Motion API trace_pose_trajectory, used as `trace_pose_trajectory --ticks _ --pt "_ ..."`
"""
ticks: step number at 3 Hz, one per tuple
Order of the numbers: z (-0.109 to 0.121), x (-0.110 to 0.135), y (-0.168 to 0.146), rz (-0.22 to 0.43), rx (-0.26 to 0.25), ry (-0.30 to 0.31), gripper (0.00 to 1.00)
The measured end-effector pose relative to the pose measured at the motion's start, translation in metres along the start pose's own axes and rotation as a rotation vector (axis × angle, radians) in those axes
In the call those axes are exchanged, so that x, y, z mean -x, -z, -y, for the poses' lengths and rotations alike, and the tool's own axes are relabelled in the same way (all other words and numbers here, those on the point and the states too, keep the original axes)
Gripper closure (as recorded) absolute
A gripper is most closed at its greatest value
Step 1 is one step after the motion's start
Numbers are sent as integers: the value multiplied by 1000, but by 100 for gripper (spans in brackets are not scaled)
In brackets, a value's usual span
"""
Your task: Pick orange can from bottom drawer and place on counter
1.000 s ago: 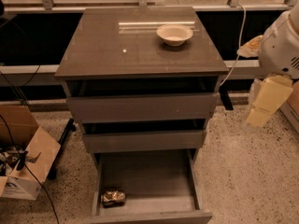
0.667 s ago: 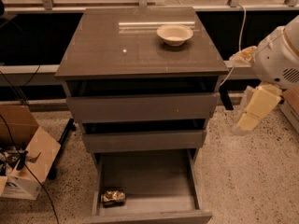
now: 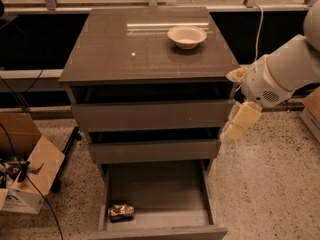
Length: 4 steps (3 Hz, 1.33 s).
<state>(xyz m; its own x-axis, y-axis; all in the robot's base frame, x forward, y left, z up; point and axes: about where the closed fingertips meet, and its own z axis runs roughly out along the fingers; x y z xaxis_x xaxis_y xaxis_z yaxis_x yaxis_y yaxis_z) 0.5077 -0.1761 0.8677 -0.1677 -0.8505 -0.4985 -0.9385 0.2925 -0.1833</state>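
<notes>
End effector [image 3: 239, 124] hangs just off the right end of the top drawer [image 3: 155, 151], nothing in it, can't tell how open it is. The orange can [image 3: 121, 211] is well below it and to the left, lying in the front-left corner of the open bottom drawer [image 3: 160, 189].

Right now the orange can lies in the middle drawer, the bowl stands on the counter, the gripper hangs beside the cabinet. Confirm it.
Wrong drawer. The camera view shows the orange can lying in the open bottom drawer, near its front left corner. The bowl does stand on the counter and the gripper does hang beside the cabinet.
</notes>
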Motion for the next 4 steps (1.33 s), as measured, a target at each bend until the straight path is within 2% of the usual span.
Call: trace_pose_trajectory --ticks 1,2,4 --pt "3 2 -1 3 -12 -20 0" --pt "-13 -6 -13 13 34 -62 0" --pt "-50 -35 -93 54 110 -124 0"
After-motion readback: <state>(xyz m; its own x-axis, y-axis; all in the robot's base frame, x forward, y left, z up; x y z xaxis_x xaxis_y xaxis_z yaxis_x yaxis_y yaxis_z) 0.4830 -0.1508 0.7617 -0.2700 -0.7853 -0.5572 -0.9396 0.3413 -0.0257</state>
